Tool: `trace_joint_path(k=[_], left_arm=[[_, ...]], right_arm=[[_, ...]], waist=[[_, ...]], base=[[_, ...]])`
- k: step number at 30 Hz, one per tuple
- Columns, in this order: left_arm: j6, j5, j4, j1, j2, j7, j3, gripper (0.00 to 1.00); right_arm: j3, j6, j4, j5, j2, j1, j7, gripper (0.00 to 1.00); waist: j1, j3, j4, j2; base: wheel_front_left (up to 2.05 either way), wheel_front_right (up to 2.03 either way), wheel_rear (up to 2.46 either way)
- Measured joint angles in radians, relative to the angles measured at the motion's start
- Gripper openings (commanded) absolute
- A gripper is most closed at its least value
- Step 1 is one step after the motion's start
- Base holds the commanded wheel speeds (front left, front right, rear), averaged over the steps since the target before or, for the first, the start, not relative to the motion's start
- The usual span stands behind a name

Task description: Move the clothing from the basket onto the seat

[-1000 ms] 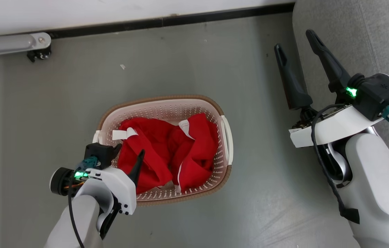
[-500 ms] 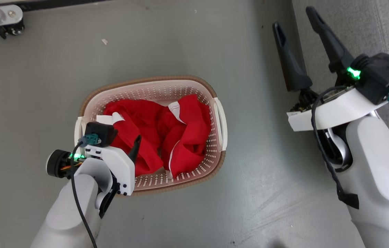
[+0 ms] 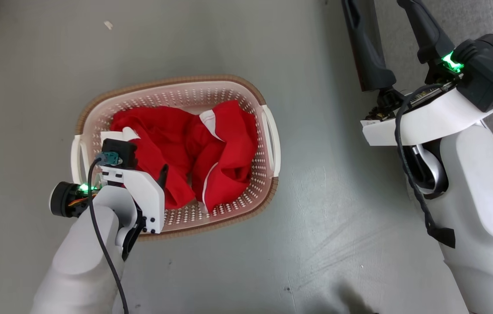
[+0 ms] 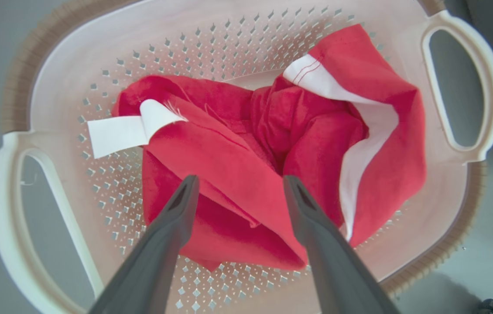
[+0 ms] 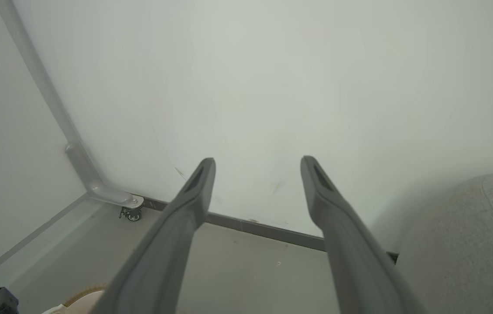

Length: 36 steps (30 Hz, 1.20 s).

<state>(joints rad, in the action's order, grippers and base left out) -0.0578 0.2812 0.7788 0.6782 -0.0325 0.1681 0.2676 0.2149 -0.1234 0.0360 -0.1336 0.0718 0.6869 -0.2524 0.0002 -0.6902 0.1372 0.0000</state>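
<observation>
The basket, cream with a brown rim and white handles, stands on the grey floor left of centre. Crumpled inside it lies the red clothing with white trim. My left gripper hangs open over the basket's near-left part. In the left wrist view its fingers straddle a fold of the clothing just above it, with nothing gripped, and the basket rings the cloth. My right gripper stands open at the upper right, over the edge of the grey seat. Its fingers point at a white wall.
Bare grey floor lies between the basket and the seat. The right wrist view has the wall, a dark baseboard, a grey metal leg on a castor at left and the seat's rounded corner at lower right.
The whole head picture has slid up and left, so the camera moved. My left gripper stays over the basket and points more steeply down. Both grippers remain open.
</observation>
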Motion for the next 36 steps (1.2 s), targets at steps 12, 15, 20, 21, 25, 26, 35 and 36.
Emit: trace_joint_path(k=[12, 15, 20, 21, 25, 26, 35, 36], left_arm=[[0.036, 0.009, 0.025, 0.056, 0.000, 0.033, -0.011, 1.00], [0.039, 0.009, 0.028, 0.068, 0.000, 0.033, -0.011, 1.00], [0.048, 0.009, 0.031, 0.086, 0.000, 0.033, -0.011, 0.91], [0.048, 0.009, 0.032, 0.091, 0.000, 0.033, -0.010, 0.29], [0.048, 0.009, 0.032, 0.108, 0.000, 0.031, -0.010, 0.00], [0.048, 0.009, 0.032, 0.111, 0.000, 0.030, -0.011, 0.00], [0.048, 0.023, 0.035, 0.116, 0.001, 0.003, -0.014, 0.00], [0.048, 0.027, 0.035, 0.116, 0.001, -0.003, -0.015, 0.00]], right_arm=[[0.006, 0.000, 0.000, -0.007, -0.003, 0.032, 0.000, 1.00], [0.007, 0.000, 0.000, -0.008, -0.004, 0.039, 0.000, 1.00], [0.017, 0.000, 0.000, -0.010, -0.006, 0.043, -0.004, 1.00], [0.019, 0.000, 0.001, -0.012, -0.006, 0.050, -0.004, 1.00], [0.019, 0.000, 0.001, -0.015, -0.007, 0.081, -0.004, 1.00], [0.020, 0.000, 0.001, -0.015, -0.007, 0.082, -0.004, 1.00], [0.017, 0.000, 0.008, -0.015, -0.008, 0.090, -0.004, 1.00], [0.016, 0.000, 0.008, -0.015, -0.008, 0.094, -0.004, 1.00]], waist=[[0.0000, -0.062, 0.028, 0.0000], [0.0000, -0.076, 0.034, 0.0000], [0.0000, -0.097, 0.043, 0.0000], [0.0000, -0.100, 0.044, 0.0000], [0.0000, -0.114, 0.050, 0.0000], [0.0000, -0.117, 0.051, 0.0000], [-0.0001, -0.122, 0.054, 0.0000], [0.0000, -0.120, 0.053, 0.0000]], base=[[0.00, 0.00, 0.00], [0.00, 0.00, 0.00], [0.00, 0.00, 0.00], [0.00, 0.00, 0.00], [0.00, 0.00, 0.00], [0.00, 0.00, 0.00], [0.00, 0.00, 0.00], [0.00, 0.00, 0.00]])
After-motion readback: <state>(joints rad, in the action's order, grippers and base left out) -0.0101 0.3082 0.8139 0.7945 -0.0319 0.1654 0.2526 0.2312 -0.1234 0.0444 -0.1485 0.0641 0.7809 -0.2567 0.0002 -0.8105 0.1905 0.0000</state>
